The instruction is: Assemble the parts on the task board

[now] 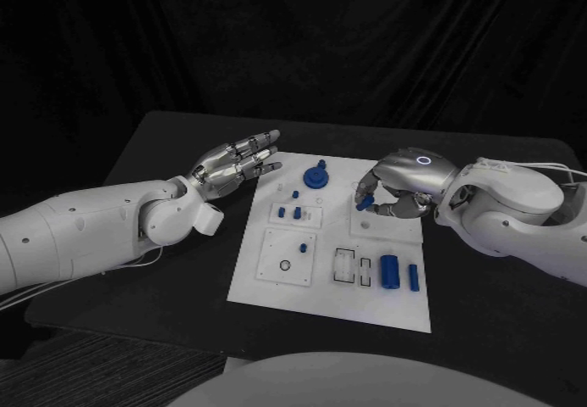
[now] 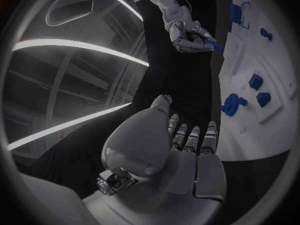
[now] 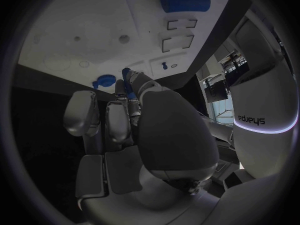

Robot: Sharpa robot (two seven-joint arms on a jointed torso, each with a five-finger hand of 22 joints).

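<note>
Over the far right part of the white task board (image 1: pixel 328 288), a small blue peg-like part (image 1: pixel 363 202) is pinched in the curled fingers of the right hand (image 1: pixel 398 188), its tip pointing down toward the board. The left hand (image 1: pixel 235 163) is held open and empty beside the board's far left corner, fingers outstretched. A blue round part (image 1: pixel 317 177) stands at the board's far edge, two blue blocks (image 1: pixel 399 273) lie in its near right area, and small pieces (image 1: pixel 290 212) sit mid-board. Which socket is meant cannot be told. The part is best kept upright, aligned squarely over its hole, and lowered slowly before the pinch is released.
</note>
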